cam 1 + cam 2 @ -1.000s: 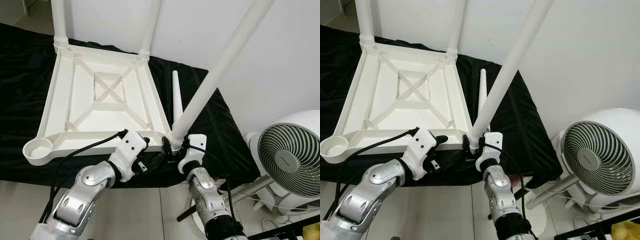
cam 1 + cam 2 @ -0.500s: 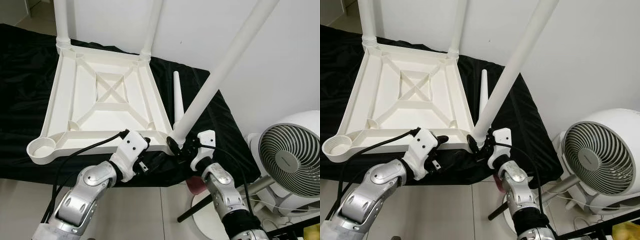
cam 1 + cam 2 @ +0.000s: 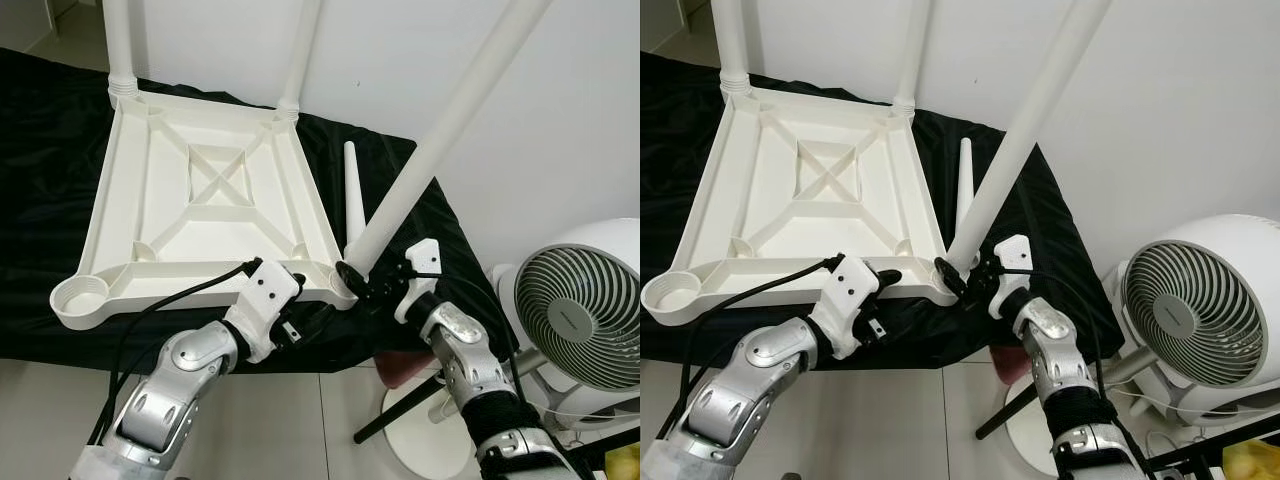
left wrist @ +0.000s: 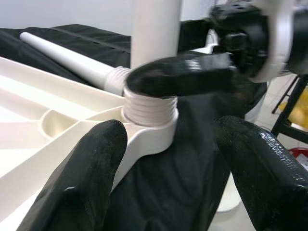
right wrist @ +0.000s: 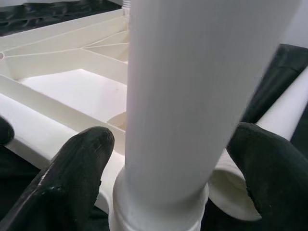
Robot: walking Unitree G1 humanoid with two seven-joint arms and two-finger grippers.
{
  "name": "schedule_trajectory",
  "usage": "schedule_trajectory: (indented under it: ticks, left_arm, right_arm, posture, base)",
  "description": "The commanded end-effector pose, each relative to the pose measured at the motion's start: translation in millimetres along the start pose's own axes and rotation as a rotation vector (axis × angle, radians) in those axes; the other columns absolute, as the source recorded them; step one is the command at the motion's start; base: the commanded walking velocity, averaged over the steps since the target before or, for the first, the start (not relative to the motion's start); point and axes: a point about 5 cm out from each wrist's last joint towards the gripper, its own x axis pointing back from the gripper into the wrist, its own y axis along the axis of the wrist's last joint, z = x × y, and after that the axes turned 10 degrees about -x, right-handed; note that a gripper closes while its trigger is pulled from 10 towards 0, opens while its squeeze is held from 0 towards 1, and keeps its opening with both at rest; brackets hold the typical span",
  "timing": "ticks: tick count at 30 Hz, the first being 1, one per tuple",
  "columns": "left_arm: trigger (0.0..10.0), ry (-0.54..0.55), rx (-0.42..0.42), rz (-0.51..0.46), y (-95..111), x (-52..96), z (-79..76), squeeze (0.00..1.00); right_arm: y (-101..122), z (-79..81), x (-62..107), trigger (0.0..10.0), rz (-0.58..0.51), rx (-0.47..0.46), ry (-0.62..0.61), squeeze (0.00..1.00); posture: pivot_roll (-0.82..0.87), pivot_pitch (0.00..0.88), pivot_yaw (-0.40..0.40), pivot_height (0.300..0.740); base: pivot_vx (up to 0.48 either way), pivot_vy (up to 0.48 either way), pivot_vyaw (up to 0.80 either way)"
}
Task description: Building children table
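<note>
The white children's table [image 3: 100,200] lies upside down on a black cloth. Two legs [image 3: 120,40] stand in its far corners. A third white leg [image 3: 440,130] leans up from the near right corner socket [image 4: 149,108]. My right gripper [image 3: 358,278] is open around this leg just above its threaded base, one finger on each side [image 5: 82,163]. My left gripper [image 3: 318,318] is open below the same corner, its fingers [image 4: 91,168] apart on either side of the socket. A loose leg [image 3: 353,195] lies on the cloth beside the table.
The near left corner has an empty round socket [image 3: 78,297]. A white fan [image 3: 580,320] stands on the floor at the right, with a black stand [image 3: 400,410] below my right arm. A white wall runs behind the table.
My right arm has swung from under the leg's base round to its right side, fingers still at the base. The left gripper has stayed at the corner.
</note>
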Motion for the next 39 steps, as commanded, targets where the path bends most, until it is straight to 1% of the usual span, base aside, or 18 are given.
schedule_trajectory:
  ticks: [1,3,4,6,7,8,9,10,11,13,14,22,23,27,32,33,36,39]
  left_arm:
    - [10.0,-0.031,0.012,-0.002,-0.1,-4.5,-5.8,0.00]
    - [10.0,-0.030,0.011,-0.006,1.0,-5.6,-5.2,0.00]
    - [10.0,-0.030,0.011,-0.007,1.4,-5.6,-5.0,0.00]
    - [10.0,-0.029,0.010,-0.008,1.5,-5.6,-4.9,0.00]
    - [10.0,-0.029,0.010,-0.008,1.6,-5.7,-4.8,0.00]
    - [10.0,-0.026,0.015,-0.008,1.7,-4.9,-4.6,0.00]
    - [10.0,-0.026,0.015,-0.008,1.7,-4.9,-4.6,0.00]
    - [10.0,-0.026,0.015,-0.008,1.4,-4.6,-4.9,0.00]
    - [10.0,-0.026,0.016,-0.008,1.6,-4.8,-5.3,0.00]
    - [10.0,-0.027,0.016,-0.009,1.8,-4.9,-5.6,0.00]
    - [10.0,-0.028,0.014,-0.009,2.0,-5.1,-6.0,0.00]
    - [10.0,-0.027,0.015,-0.010,2.0,-5.9,-5.8,0.00]
    - [10.0,-0.025,0.016,-0.011,2.2,-5.9,-5.6,0.00]
    - [10.0,-0.024,0.016,-0.012,2.4,-5.8,-5.4,0.00]
    - [10.0,-0.026,0.016,-0.011,2.0,-5.1,-6.3,0.00]
    - [10.0,-0.027,0.017,-0.010,1.8,-4.7,-7.0,0.00]
    - [10.0,-0.027,0.017,-0.009,1.6,-4.3,-7.4,0.00]
    - [10.0,-0.025,0.017,-0.006,0.7,-3.6,-6.7,0.00]
  right_arm:
    - [-1.9,-7.3,4.7,10.0,0.022,-0.007,0.004,0.00]
    - [-4.9,-6.9,0.7,10.0,0.047,-0.008,0.030,0.00]
    - [-6.7,-6.8,-0.7,7.4,0.057,-0.009,0.032,0.00]
    - [-7.7,-6.7,-1.5,7.4,0.062,-0.009,0.032,0.00]
    - [-8.4,-6.7,-2.2,8.5,0.063,-0.015,0.040,0.00]
    - [-9.9,-5.6,-4.5,5.7,0.070,-0.027,0.055,0.00]
    - [-9.9,-5.6,-4.5,5.7,0.070,-0.027,0.055,0.00]
    - [-11.0,-5.3,-5.7,4.6,0.074,-0.040,0.059,0.00]
    - [-11.0,-5.8,-6.2,2.5,0.073,-0.047,0.060,0.00]
    - [-11.0,-6.2,-6.5,2.5,0.072,-0.051,0.061,0.00]
    - [-10.8,-7.3,-6.7,0.0,0.072,-0.050,0.059,0.00]
    - [-14.0,-12.4,-4.3,0.0,0.083,-0.054,0.049,0.00]
    - [-16.6,-13.3,-2.5,10.0,0.085,-0.066,0.031,0.00]
    - [-18.4,-13.9,-1.2,10.0,0.082,-0.077,0.012,0.00]
    - [-22.0,-13.9,-1.7,10.0,0.042,-0.148,-0.097,0.00]
    - [-24.5,-9.5,-4.0,10.0,0.023,-0.143,-0.201,0.00]
    - [-26.1,-7.6,-4.9,10.0,0.014,-0.123,-0.262,0.00]
    - [-34.4,3.0,-5.1,10.0,0.028,-0.105,-0.434,0.00]
  posture:
    - [0.16,0.044,-0.223,0.740]
    - [0.16,0.043,-0.224,0.740]
    - [0.17,0.043,-0.223,0.740]
    - [0.17,0.043,-0.223,0.740]
    - [0.17,0.043,-0.225,0.740]
    - [0.17,0.043,-0.226,0.740]
    - [0.17,0.043,-0.226,0.740]
    - [0.17,0.044,-0.225,0.740]
    - [0.17,0.045,-0.224,0.740]
    - [0.17,0.045,-0.224,0.740]
    - [0.17,0.043,-0.227,0.740]
    - [0.17,0.041,-0.229,0.740]
    - [0.18,0.040,-0.231,0.740]
    - [0.18,0.040,-0.231,0.740]
    - [0.18,0.033,-0.239,0.740]
    - [0.18,0.033,-0.243,0.740]
    - [0.18,0.033,-0.243,0.740]
    - [0.18,0.029,-0.247,0.740]
  base:
    - [0.000,0.000,0.00]
    - [0.000,0.000,0.00]
    - [0.000,0.000,0.00]
    - [0.000,0.000,0.00]
    - [0.000,0.000,0.00]
    - [0.000,0.000,0.00]
    - [0.000,0.000,0.00]
    - [0.000,0.000,0.00]
    - [0.000,0.000,0.00]
    - [0.000,0.000,0.00]
    - [0.000,0.000,0.00]
    - [0.000,0.000,0.00]
    - [0.000,0.000,0.00]
    - [0.000,0.000,0.00]
    - [0.000,0.000,0.00]
    - [0.000,0.000,0.00]
    - [0.000,0.000,0.00]
    - [0.000,0.000,0.00]
